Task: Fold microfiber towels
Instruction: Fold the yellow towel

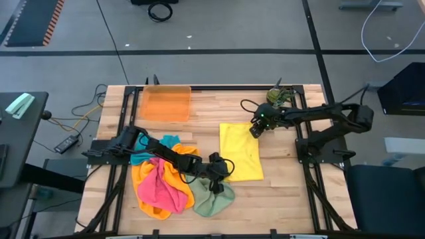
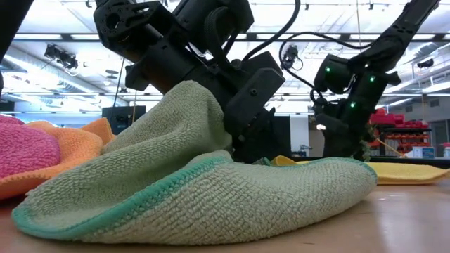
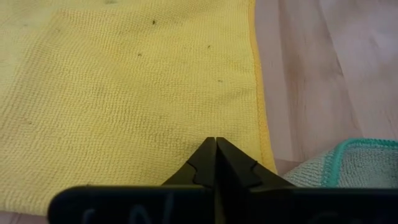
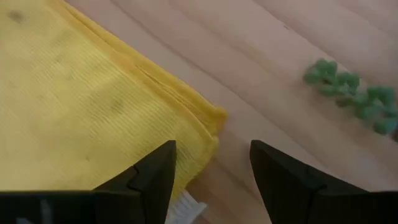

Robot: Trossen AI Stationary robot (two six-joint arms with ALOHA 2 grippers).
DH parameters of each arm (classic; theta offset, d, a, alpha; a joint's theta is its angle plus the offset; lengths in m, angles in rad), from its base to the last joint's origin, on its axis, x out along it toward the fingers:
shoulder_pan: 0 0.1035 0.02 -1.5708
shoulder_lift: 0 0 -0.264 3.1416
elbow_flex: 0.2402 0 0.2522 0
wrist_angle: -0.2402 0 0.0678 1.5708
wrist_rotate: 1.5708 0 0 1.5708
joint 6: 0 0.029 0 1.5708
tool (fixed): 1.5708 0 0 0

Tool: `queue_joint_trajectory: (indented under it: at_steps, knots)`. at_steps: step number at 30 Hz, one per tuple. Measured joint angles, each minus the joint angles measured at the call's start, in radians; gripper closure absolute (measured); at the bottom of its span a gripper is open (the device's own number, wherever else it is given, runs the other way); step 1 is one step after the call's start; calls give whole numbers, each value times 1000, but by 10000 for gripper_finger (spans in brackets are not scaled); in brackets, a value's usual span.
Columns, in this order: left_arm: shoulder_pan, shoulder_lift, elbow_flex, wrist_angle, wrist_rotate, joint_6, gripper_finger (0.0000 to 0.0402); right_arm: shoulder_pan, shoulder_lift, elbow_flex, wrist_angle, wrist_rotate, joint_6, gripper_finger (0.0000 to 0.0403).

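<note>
Lying flat at the bench's centre, the yellow towel looks folded; the pile at 8 o'clock remains. The left pincer presses shut at its 7 o'clock corner; the right pincer hangs wide at 1 o'clock.

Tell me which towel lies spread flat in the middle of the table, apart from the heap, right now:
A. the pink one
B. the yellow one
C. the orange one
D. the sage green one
B: the yellow towel lies flat on the wooden table, while the pink towel, orange towel and sage green towel sit bunched in the heap beside it.
</note>
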Motion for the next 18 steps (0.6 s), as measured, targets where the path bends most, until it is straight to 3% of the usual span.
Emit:
queue_joint_trajectory:
  at_steps: [10, 15, 18]
  knots:
    - [0, 0, 0, 1, 0, -5, 390, 23, -109, 0, 13, 0, -39, 191]
    - [0, 0, 0, 1, 0, -6, 379, 158, -174, 1, 13, -1, -38, 191]
    - [0, 0, 0, 1, 0, -2, 389, 258, -161, 1, 22, 58, -53, 200]
